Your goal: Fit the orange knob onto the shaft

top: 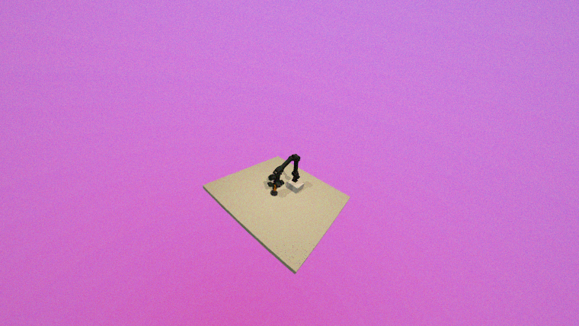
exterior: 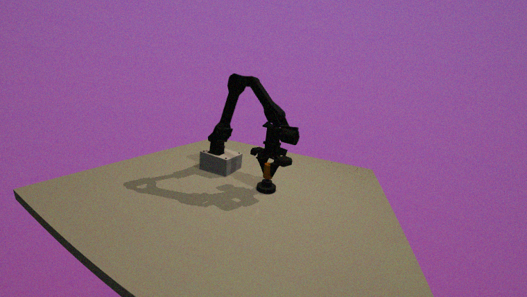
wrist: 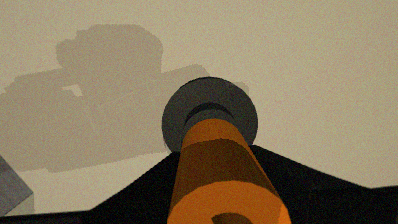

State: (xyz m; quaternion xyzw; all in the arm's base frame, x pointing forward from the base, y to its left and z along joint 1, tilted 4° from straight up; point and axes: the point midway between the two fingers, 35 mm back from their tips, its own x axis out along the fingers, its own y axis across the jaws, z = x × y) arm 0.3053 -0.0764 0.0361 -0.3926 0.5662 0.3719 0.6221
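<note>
The orange knob (top: 274, 188) (exterior: 267, 170) (wrist: 212, 157) stands upright between the fingertips of my gripper (exterior: 268, 175), which is shut on it. The dark round pedestal (top: 274, 193) (exterior: 265, 187) (wrist: 175, 120) stands directly below the knob. In the exterior view the knob's lower end is just above the pedestal's raised middle, at the shaft's level. The shaft is hidden under the knob, so its flat side and how far it enters the hole cannot be seen. In the wrist view the knob covers the near part of the pedestal.
The arm's light grey base block (top: 295, 186) (exterior: 220, 163) (wrist: 12, 187) stands on the beige table (top: 279, 226) (exterior: 221, 250) beside the pedestal. The arm arches from the block over to the pedestal. Its shadow lies on the table near the pedestal.
</note>
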